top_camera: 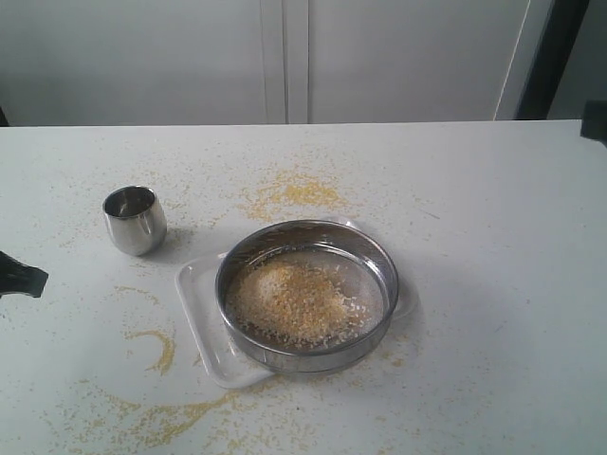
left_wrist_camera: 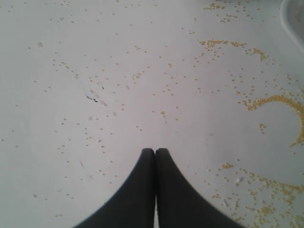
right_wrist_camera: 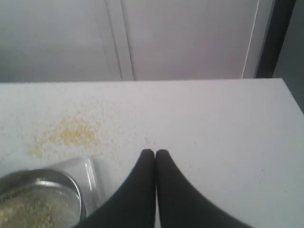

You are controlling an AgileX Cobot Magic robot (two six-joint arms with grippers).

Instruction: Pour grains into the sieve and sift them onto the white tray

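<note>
The round steel sieve (top_camera: 306, 294) rests on the white tray (top_camera: 199, 303) in the middle of the table, with a beige heap of grains (top_camera: 294, 301) on its mesh. In the right wrist view the sieve (right_wrist_camera: 38, 199) and a tray corner (right_wrist_camera: 90, 178) show beside my right gripper (right_wrist_camera: 155, 153), which is shut and empty over bare table. My left gripper (left_wrist_camera: 155, 151) is shut and empty above table strewn with yellow grains (left_wrist_camera: 275, 102). In the exterior view only its dark tip (top_camera: 24, 277) shows at the left edge; a dark bit of the right gripper shows at the right edge.
A small rounded steel cup (top_camera: 134, 219) stands upright left of the tray. Spilled yellow meal lies behind the sieve (top_camera: 299, 192) and in curved trails at the front left (top_camera: 161, 351). A white wall with panels rises behind the table's far edge.
</note>
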